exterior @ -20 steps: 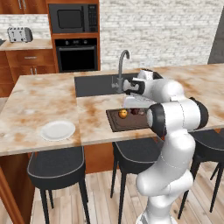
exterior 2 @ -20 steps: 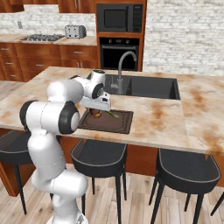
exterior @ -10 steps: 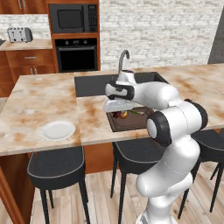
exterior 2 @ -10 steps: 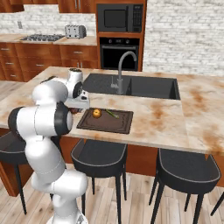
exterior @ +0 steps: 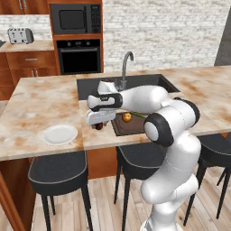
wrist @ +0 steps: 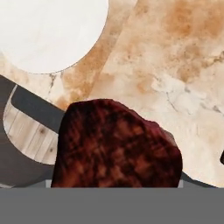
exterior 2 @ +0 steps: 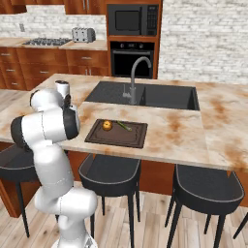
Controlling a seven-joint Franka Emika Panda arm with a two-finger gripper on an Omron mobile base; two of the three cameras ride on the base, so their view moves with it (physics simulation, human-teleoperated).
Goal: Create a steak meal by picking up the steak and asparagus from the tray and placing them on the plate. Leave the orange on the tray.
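The dark red-brown steak hangs just above the counter's front edge, held in my gripper, which is shut on it. It sits between the tray and the white plate, left of the tray. In the hand view the steak looms large at the bottom and the plate lies at the upper left, apart from it. The orange and the green asparagus rest on the tray; from the right I see the orange, the asparagus and the tray.
A dark sink with a curved faucet lies behind the tray. Black stools stand under the counter's front edge. The marble counter stretches left and back of the plate.
My arm has swung left from over the tray, carrying the steak off it and toward the plate. The orange and asparagus have stayed on the tray.
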